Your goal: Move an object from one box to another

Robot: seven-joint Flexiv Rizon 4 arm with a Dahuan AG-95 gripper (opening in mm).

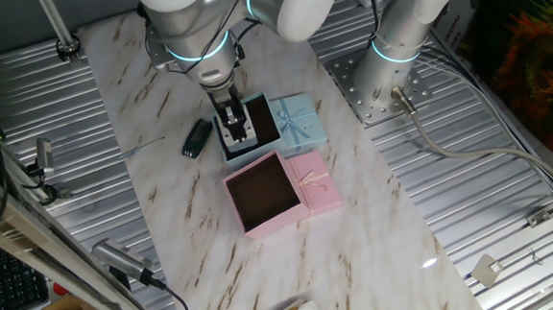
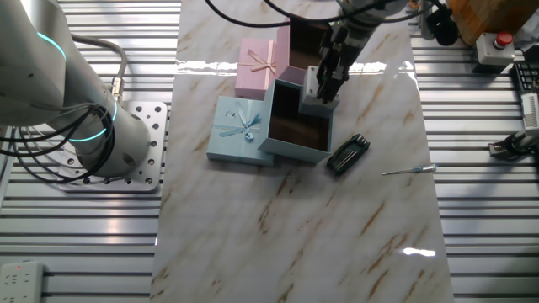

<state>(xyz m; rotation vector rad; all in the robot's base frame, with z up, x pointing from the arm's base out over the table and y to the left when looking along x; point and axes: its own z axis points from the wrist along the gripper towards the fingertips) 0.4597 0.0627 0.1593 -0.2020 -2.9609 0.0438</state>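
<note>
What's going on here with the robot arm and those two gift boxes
The robot arm has its gripper held above the open blue box, apparently with a small pale block between its fingers; whether it is gripped is hard to tell. The pink box sits open and looks empty right beside it. Each box's lid lies next to it: blue lid, pink lid. A black gadget and a thin tool lie on the table.

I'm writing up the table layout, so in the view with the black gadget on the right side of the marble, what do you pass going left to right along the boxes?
blue lid → blue box with the gripper above it → black gadget → thin metal tool
</note>
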